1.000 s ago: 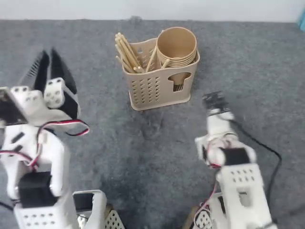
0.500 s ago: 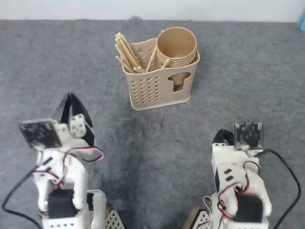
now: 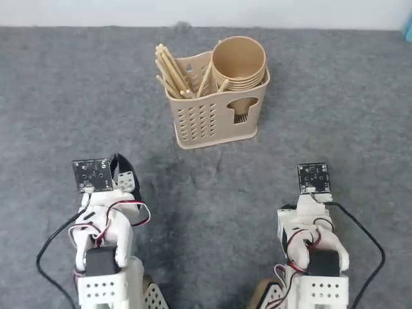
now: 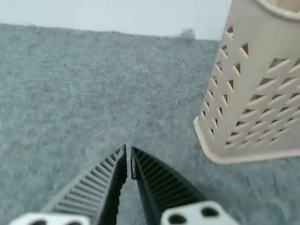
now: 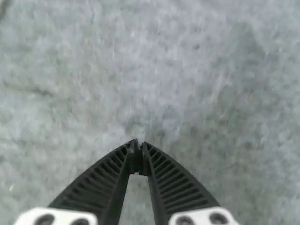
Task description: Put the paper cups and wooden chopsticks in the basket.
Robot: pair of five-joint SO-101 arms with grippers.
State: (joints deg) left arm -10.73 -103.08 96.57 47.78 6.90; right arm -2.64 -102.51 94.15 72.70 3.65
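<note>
We note both arms folded low, well short of the basket (image 3: 212, 121). Left gripper (image 4: 128, 152) and right gripper (image 5: 138, 145): fingers pressed together on each.

Grey carpet (image 3: 335, 103), pale wall (image 3: 206, 13) behind.

Grey, felt-like carpet (image 3: 212, 193) across nearly the whole high view, edge to edge, faintly mottled in lighter and darker patches, with a few soft creases. Along the very top, a narrow pale strip of wall (image 3: 96, 13), meeting the carpet in a straight horizontal line. On that line, slightly left of centre, a small fuzzy grey tuft (image 3: 183, 26) raised from the carpet's far edge. At the extreme upper right of the frame, a sliver of something blue (image 3: 409, 27), too cut off to identify.
</note>
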